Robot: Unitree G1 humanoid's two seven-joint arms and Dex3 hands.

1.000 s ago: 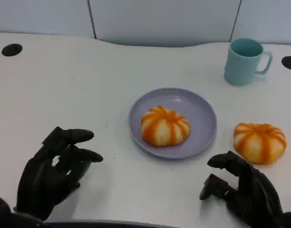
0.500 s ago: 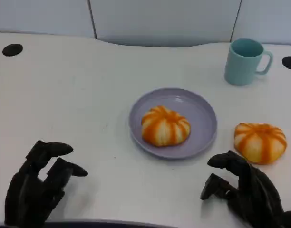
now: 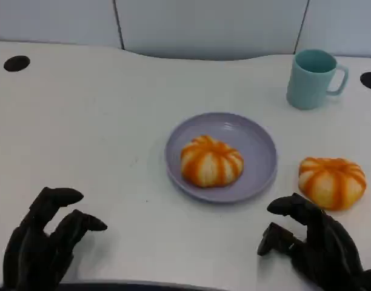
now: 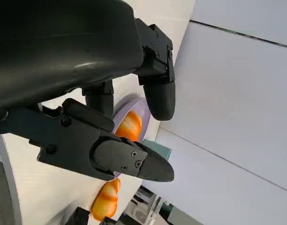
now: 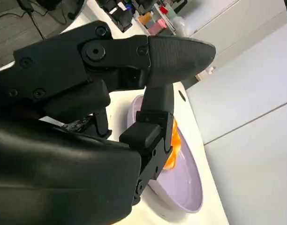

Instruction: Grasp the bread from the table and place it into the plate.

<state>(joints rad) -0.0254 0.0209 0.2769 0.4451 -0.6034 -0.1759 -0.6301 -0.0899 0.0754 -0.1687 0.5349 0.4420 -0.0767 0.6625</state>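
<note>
One orange-striped bread bun [image 3: 210,160] lies in the lavender plate [image 3: 258,145] at the table's middle. A second bun [image 3: 331,181] of the same look sits on the table just right of the plate. My right hand [image 3: 316,245] hovers at the near edge, below that second bun, fingers apart and holding nothing. At the near left my left hand [image 3: 43,242] is also empty with its fingers spread. The left wrist view has the plated bun [image 4: 130,128] and the other bun [image 4: 106,202] beyond my fingers. In the right wrist view the plate [image 5: 185,187] and its bun [image 5: 174,145] lie past my fingers.
A teal mug [image 3: 313,79] stands at the back right, handle to the right. Two black round holes sit in the tabletop, one far left [image 3: 16,63] and one far right [image 3: 370,79]. A pale wall panel runs behind the table.
My left hand has drawn back toward the near left corner, away from the plate. The right hand, both buns and the mug have stayed where they were.
</note>
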